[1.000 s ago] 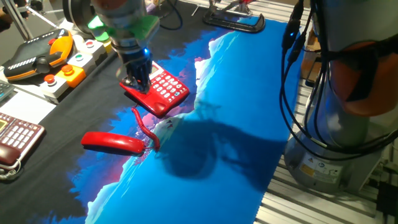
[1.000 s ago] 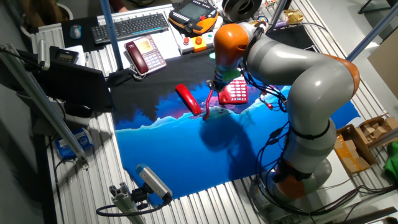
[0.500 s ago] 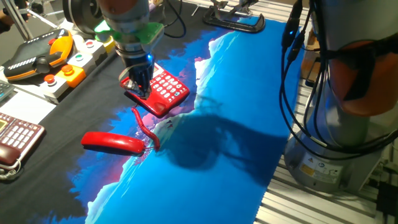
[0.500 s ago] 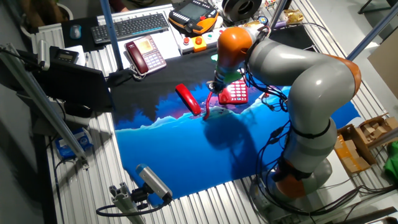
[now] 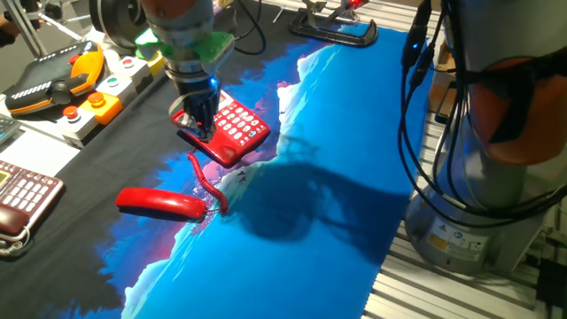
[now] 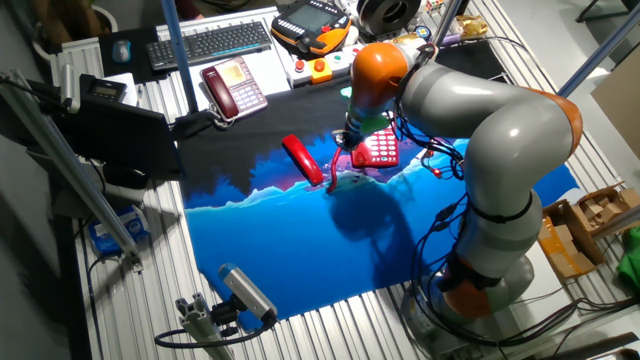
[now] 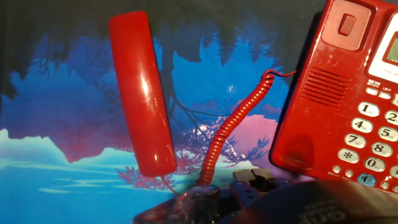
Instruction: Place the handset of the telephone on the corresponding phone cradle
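Observation:
The bright red handset lies flat on the blue cloth, off the telephone, joined to it by its red coiled cord. My gripper hangs well above the table, over the cord beside the phone base, and holds nothing; its fingers are shut. In the hand view the handset lies to the left, the cord in the middle and the telephone on the right. In the other fixed view the handset lies left of the telephone, with the gripper between them.
A dark maroon phone sits at the left edge. An orange-and-black handheld device and a button box stand at the back left. A keyboard lies at the far side. Cables hang by the arm's base.
The gripper has barely moved since a second ago. The handset and the phone have not moved.

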Controlling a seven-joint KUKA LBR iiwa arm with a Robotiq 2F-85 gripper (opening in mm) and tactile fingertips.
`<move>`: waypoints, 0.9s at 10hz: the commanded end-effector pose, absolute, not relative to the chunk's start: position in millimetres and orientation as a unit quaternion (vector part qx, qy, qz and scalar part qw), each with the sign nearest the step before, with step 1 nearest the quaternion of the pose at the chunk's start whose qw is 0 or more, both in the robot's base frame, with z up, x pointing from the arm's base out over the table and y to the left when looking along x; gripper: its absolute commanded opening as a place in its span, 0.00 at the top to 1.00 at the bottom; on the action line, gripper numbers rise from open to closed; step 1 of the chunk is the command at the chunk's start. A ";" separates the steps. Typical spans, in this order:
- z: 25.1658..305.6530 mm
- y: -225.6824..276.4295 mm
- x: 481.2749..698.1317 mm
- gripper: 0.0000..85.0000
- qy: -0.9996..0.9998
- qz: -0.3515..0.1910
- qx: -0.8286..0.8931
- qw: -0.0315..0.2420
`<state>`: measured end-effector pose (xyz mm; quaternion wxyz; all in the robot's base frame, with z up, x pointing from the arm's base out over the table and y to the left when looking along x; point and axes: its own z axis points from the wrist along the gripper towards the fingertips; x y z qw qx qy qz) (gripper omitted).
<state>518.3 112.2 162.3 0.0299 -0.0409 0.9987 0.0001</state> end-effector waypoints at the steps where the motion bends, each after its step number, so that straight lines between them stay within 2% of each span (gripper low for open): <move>1: 162.2 112.5 518.2 0.99 0.999 -0.003 -0.042 0.031; 2: 162.2 112.5 518.2 0.99 0.999 0.004 -0.046 0.029; 5: 162.2 112.5 518.2 0.99 0.997 0.000 -0.064 0.049; 9: 162.2 112.5 518.2 0.99 0.996 0.000 -0.077 0.051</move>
